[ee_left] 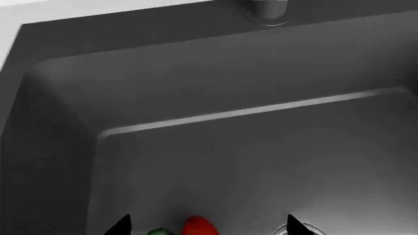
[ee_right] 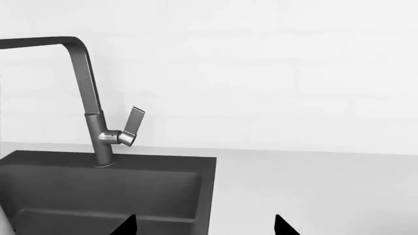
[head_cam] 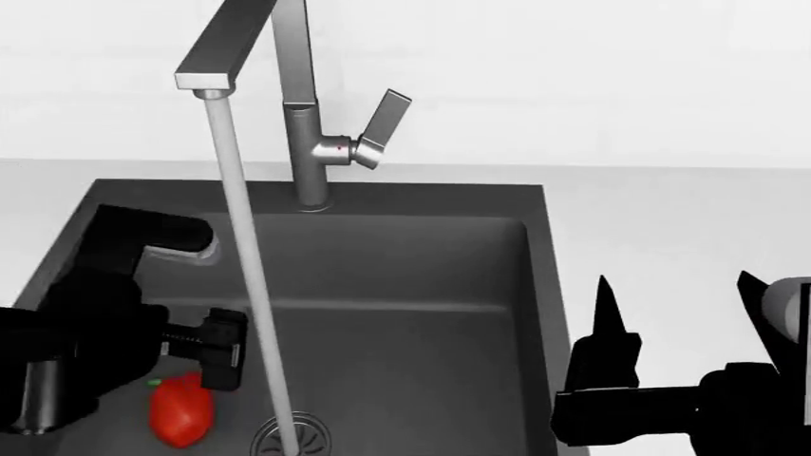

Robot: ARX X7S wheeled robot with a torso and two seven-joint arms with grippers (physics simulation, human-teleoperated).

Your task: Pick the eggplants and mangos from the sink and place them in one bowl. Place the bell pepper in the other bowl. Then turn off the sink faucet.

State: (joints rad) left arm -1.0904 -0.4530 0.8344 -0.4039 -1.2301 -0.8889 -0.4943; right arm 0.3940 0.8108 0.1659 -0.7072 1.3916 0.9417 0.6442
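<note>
The red bell pepper [head_cam: 181, 410] with a green stem lies on the floor of the dark grey sink [head_cam: 419, 285], at its front left. My left gripper [head_cam: 213, 361] is down in the basin just above the pepper and open. In the left wrist view the pepper [ee_left: 197, 227] sits between the spread fingertips of the left gripper [ee_left: 207, 226]. My right gripper [head_cam: 685, 309] is open and empty over the counter beside the sink's right rim. The faucet [head_cam: 304, 123] is running, and its lever [head_cam: 384, 122] slants up to the right. The eggplant, the mango and the bowls are out of view.
The water stream [head_cam: 247, 275] falls to the steel drain [head_cam: 292, 437], just right of the pepper. A white rounded thing [head_cam: 792, 309] shows at the far right edge. Pale counter [head_cam: 671, 218] surrounds the sink, with a white wall behind.
</note>
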